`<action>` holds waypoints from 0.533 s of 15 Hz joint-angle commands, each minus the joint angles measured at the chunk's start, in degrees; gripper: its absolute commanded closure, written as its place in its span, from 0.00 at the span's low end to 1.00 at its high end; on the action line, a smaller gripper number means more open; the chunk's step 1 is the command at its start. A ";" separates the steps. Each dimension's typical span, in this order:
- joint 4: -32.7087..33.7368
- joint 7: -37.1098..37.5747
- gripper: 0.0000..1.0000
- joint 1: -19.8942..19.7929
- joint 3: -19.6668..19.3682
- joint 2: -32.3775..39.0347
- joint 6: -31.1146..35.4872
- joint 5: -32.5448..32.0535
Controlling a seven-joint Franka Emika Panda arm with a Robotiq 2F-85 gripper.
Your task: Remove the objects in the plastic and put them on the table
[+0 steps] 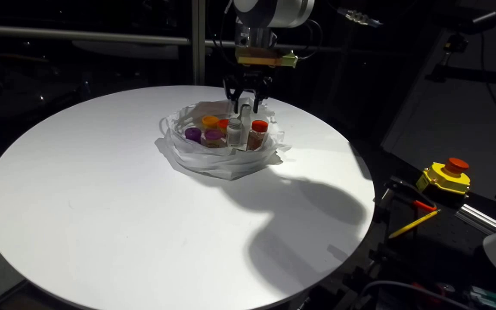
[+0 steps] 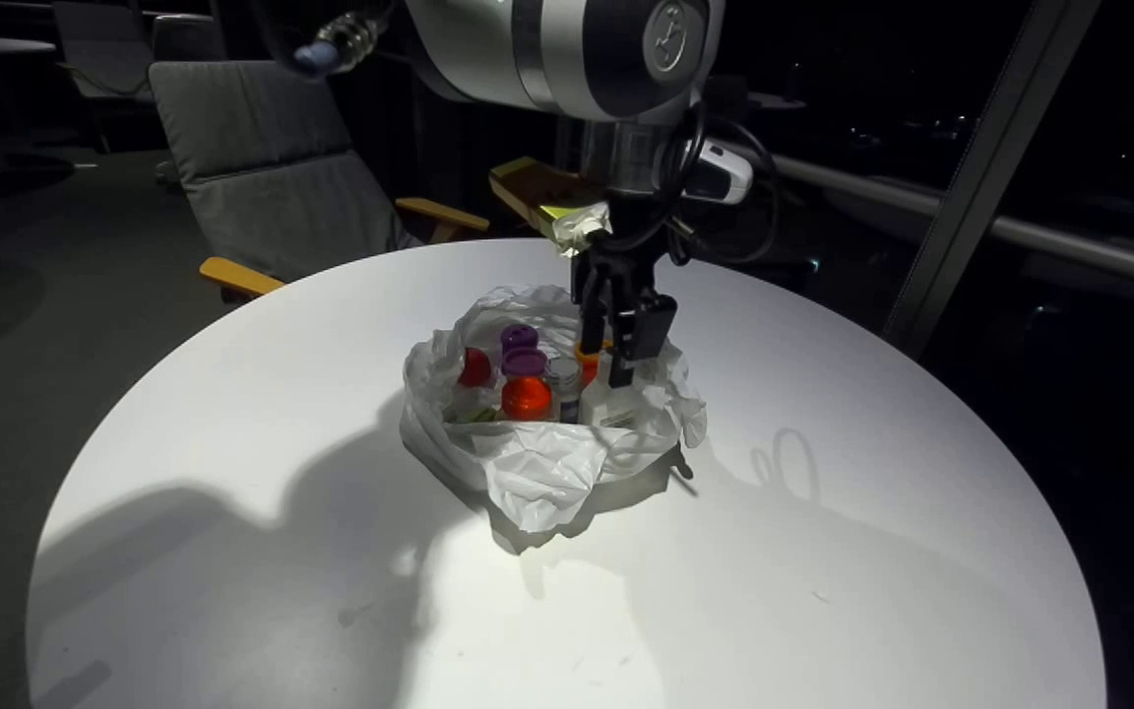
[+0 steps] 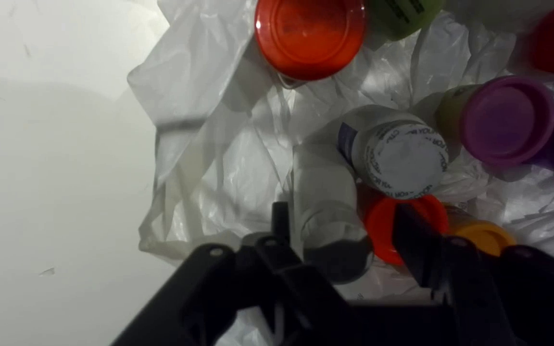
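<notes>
The plastic, a crumpled whitish bag (image 1: 230, 161), lies spread on the round white table (image 1: 101, 224) with the objects standing inside it. Among them are a jar with a red-orange cap (image 3: 310, 41), a small white-topped bottle (image 3: 407, 161), a purple-lidded jar (image 3: 508, 120) and an orange lid (image 3: 486, 238). A taller whitish bottle stands at one side of the group. My gripper (image 3: 342, 223) is open around its upper part, a finger on either side. In the wrist view a gap shows on both sides; in an exterior view the near finger partly hides this bottle (image 2: 606, 406).
Another red-orange lid (image 3: 380, 230) sits right beside the tall bottle, under one finger. The bag's folded rim (image 2: 429, 394) rises around the objects. A chair (image 2: 262, 167) is beyond the table, and a yellow stop button (image 1: 446, 178) rests on a side bench.
</notes>
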 commanded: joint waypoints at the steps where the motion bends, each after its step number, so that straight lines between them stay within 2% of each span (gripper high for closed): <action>1: 0.77 -0.38 0.70 -0.36 0.47 -0.49 -1.31 2.20; 3: -0.35 -0.03 0.86 -0.12 0.16 -1.40 -0.50 2.54; 4: -0.93 0.27 0.89 0.14 -0.12 -1.88 -0.21 2.37; 8: -4.10 2.52 0.87 1.78 -1.39 -5.80 0.86 0.85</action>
